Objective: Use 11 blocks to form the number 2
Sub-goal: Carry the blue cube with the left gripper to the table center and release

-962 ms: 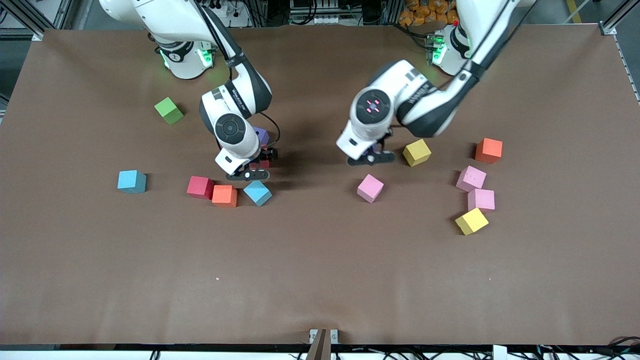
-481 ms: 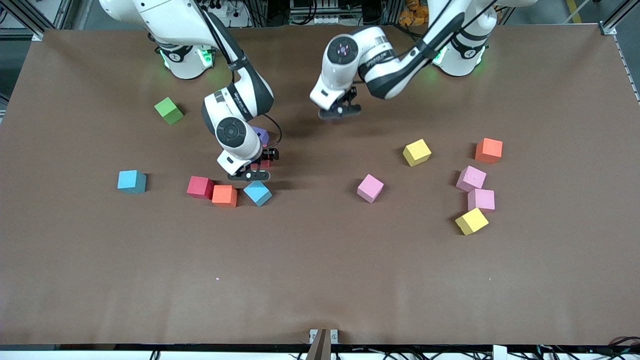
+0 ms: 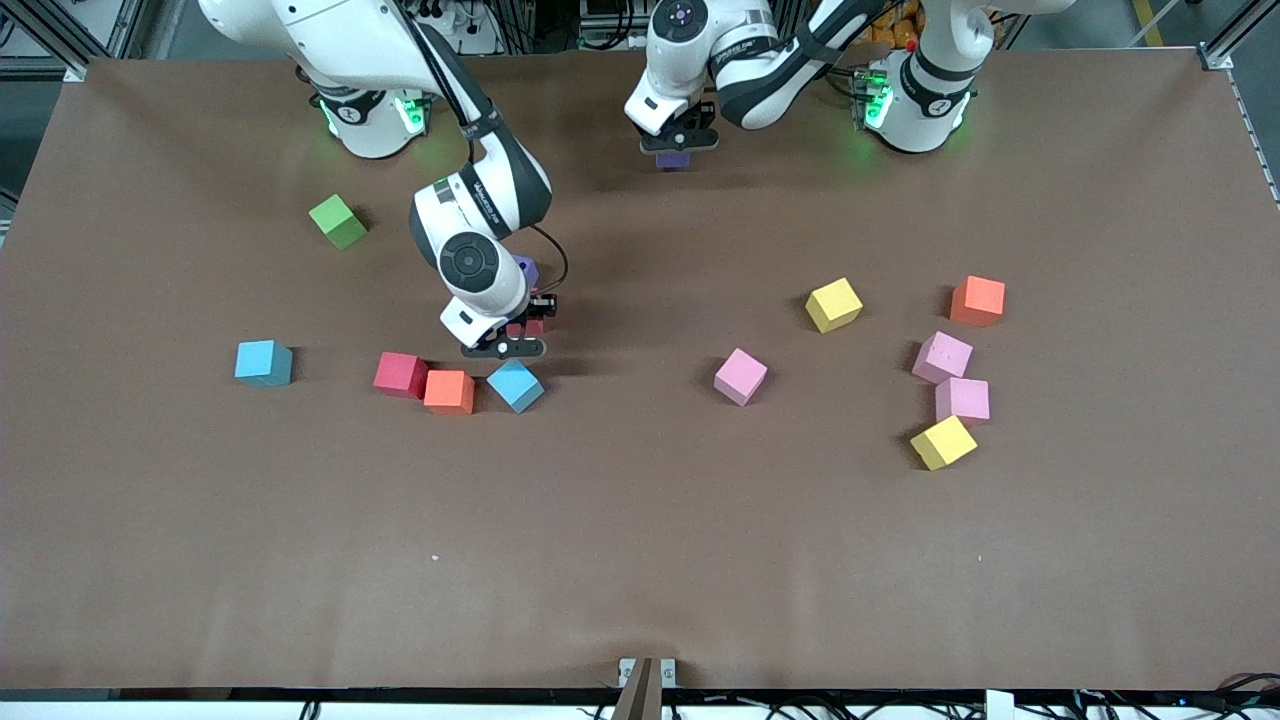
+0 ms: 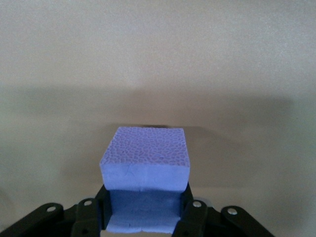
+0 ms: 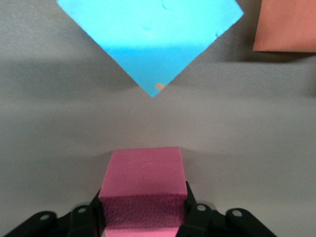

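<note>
Purple block (image 4: pixel 144 165) & red block (image 5: pixel 143 180) are showing matte, pebbly foam; table (image 3: pixel 640 560) is looking like matte brown paper w/ slight wrinkles; arm shells glossy plastic.

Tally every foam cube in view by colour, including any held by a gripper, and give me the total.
Pink cubes: 3
Yellow cubes: 2
Purple cubes: 2
Red cubes: 2
Orange cubes: 2
Light blue cubes: 2
Green cube: 1
Total: 14
</note>
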Robot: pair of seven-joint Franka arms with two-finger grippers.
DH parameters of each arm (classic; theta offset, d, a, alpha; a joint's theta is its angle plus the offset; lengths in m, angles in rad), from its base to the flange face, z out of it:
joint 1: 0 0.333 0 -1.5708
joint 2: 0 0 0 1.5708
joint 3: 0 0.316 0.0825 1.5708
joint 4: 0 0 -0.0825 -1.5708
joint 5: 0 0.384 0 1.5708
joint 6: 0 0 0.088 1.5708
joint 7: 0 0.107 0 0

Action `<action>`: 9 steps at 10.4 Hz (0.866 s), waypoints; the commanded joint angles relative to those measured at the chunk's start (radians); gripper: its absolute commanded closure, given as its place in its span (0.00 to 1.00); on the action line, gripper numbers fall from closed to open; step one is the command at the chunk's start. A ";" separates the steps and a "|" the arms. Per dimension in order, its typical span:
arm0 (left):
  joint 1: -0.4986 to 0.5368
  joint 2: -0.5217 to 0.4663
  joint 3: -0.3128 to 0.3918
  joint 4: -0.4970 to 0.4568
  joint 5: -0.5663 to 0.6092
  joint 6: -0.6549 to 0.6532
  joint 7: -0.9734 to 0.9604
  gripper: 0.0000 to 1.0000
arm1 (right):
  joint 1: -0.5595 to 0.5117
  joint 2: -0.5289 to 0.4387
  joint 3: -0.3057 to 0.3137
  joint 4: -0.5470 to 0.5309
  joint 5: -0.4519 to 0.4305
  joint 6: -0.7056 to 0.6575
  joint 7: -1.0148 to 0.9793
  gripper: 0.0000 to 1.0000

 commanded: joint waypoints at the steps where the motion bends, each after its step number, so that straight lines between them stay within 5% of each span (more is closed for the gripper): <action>1: 0.004 0.028 0.035 -0.004 0.091 0.053 -0.006 1.00 | 0.003 0.000 0.000 -0.009 0.018 0.009 -0.011 0.75; 3: -0.001 0.091 0.078 0.033 0.186 0.055 -0.007 1.00 | -0.005 0.000 0.000 -0.006 0.018 0.001 -0.013 1.00; 9: -0.234 0.186 0.343 0.191 0.240 0.044 -0.003 1.00 | -0.062 -0.003 0.000 0.169 0.018 -0.253 -0.004 1.00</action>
